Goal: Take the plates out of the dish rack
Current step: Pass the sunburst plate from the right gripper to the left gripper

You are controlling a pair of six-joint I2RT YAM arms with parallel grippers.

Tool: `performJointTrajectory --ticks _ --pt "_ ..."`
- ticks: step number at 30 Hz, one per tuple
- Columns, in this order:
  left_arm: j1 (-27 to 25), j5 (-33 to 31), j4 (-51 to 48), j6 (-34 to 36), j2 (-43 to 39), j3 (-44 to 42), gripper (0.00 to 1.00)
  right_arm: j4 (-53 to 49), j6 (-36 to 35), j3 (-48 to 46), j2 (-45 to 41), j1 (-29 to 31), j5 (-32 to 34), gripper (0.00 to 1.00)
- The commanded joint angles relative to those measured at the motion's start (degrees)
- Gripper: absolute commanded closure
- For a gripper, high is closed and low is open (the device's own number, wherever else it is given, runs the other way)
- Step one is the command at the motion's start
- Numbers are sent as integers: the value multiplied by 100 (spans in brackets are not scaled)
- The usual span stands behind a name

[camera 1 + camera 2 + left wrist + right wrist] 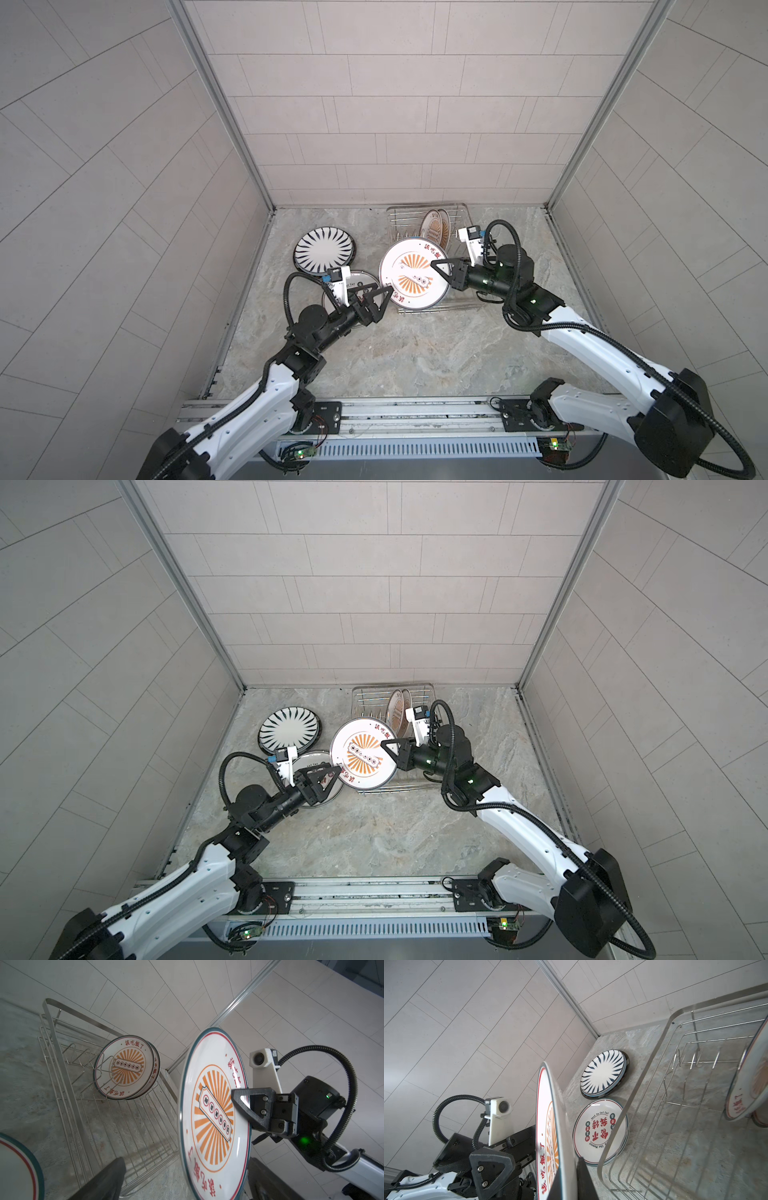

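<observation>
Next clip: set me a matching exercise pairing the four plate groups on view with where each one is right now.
1. black-striped plate
2. red-lettered plate
3. lifted sunburst plate
4. two other sunburst plates

A. flat on the counter, partly hidden by the left tool in both top views
B. standing in the dish rack
C. flat on the counter, toward the back-left corner
D. clamped in the right tool

Pairs: 1-C, 2-A, 3-D, 4-B

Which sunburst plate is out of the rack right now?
The sunburst plate clamped at its rim in the right gripper, held on edge clear of the dish rack; the other two stand slotted at its far end.
</observation>
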Motion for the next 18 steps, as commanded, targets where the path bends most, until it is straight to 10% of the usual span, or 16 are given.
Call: performJointTrajectory --ticks 1,18 --pt "-22 -51 876 -291 361 30 20 814 194 20 64 -12 -340 93" --pt "-25 163 635 -690 608 169 88 715 -13 -23 268 13 -108 93"
